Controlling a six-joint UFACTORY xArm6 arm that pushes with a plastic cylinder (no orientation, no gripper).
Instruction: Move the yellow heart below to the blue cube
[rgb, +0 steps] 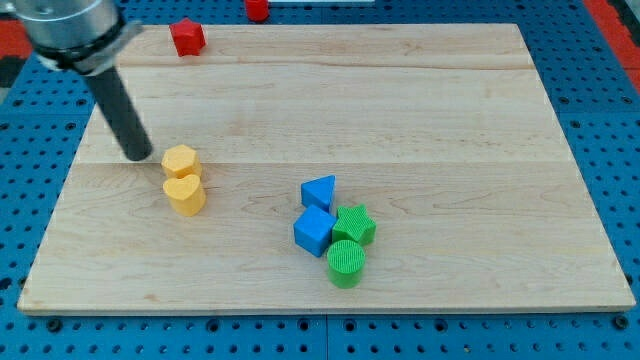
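Pushing from here, with no jaws to speak of, we risk my tip (139, 155) shoving the yellow hexagon (181, 161) into the touching yellow heart (185, 194), skewing it away from the blue cube (313, 231).

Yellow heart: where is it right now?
The yellow heart sits left of the board's centre, touching the yellow hexagon above it; my tip is just up-left, the blue cube well right.

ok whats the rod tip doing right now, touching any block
My tip: holds nothing, no claw on this arm. It sits just to the view's left of the yellow hexagon block, above the yellow heart; contact cannot be told.
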